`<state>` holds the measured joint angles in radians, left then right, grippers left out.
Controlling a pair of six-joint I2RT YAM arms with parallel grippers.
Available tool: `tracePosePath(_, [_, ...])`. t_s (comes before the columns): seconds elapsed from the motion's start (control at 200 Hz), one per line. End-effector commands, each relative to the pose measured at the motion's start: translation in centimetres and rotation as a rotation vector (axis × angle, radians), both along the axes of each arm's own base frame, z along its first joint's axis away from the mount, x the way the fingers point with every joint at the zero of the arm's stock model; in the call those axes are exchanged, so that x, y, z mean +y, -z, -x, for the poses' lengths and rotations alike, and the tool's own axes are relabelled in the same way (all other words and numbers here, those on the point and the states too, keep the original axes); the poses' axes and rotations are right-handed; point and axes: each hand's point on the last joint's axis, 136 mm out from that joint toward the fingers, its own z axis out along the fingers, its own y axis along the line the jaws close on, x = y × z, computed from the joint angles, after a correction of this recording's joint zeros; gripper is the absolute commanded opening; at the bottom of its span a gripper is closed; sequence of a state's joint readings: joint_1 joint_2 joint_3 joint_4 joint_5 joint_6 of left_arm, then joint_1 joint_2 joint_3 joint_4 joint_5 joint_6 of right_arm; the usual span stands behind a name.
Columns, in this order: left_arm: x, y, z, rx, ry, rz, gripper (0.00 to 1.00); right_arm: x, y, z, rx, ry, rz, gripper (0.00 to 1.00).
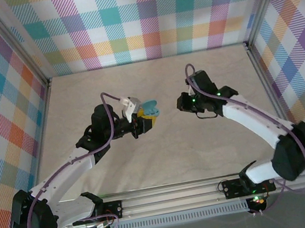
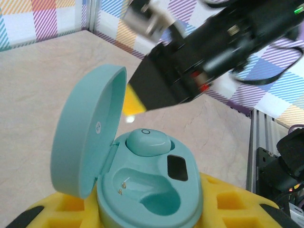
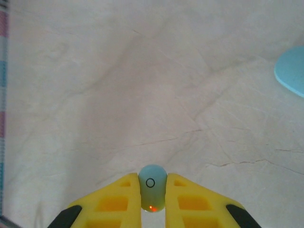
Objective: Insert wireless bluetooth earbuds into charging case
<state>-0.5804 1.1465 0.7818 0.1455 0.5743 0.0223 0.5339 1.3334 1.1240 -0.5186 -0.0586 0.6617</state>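
The charging case (image 2: 156, 209) is gripped at its base between the left fingers (image 2: 223, 199), which are closed against its sides. Its lid (image 2: 85, 133) is swung open, up and to the left on the hinge. A first earbud (image 2: 147, 142) is seated in the upper well, just beside a small dark window (image 2: 176, 167). The lower well (image 2: 152, 190) is bare, with two small metal contacts exposed. The right arm's black body (image 2: 213, 52) is seen blurred above and behind the case. In the right wrist view, a second earbud (image 3: 152, 186) is pinched between the tips of the right fingers (image 3: 111, 202). A small ring mark faces the camera and a red light glows at its lower end, with the pale surface (image 3: 142, 85) beyond it. A pale teal shape (image 3: 292, 71) at the right edge may be the case's lid, though too little of it is shown to be sure. From overhead, the two sets of fingers are seen near each other but apart, around the middle of the surface.
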Motion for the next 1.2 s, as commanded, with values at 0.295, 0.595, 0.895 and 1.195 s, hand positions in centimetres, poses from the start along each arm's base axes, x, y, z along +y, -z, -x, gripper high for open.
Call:
tracePosePath(0.295, [-0.6, -1.3, -0.4, -0.129, 0.024, 0.003, 0.06, 2.3, -7.8, 4.2, -0.15, -0.158, 0.011, 0.12])
tracePosePath(0.595, [-0.6, -1.2, -0.5, -0.144, 0.032, -0.023, 0.05, 2.8, -10.7, 4.7, -0.218, -0.19, -0.015, 0.12])
tracePosePath(0.895, [-0.9, -1.1, -0.6, -0.124, 0.045, -0.032, 0.03, 4.1, -11.9, 5.5, -0.237, -0.251, -0.078, 0.13])
tracePosePath(1.195, [-1.0, -1.1, -0.6, -0.125, 0.049, -0.03, 0.03, 7.2, -12.7, 6.0, -0.255, -0.353, -0.092, 0.12])
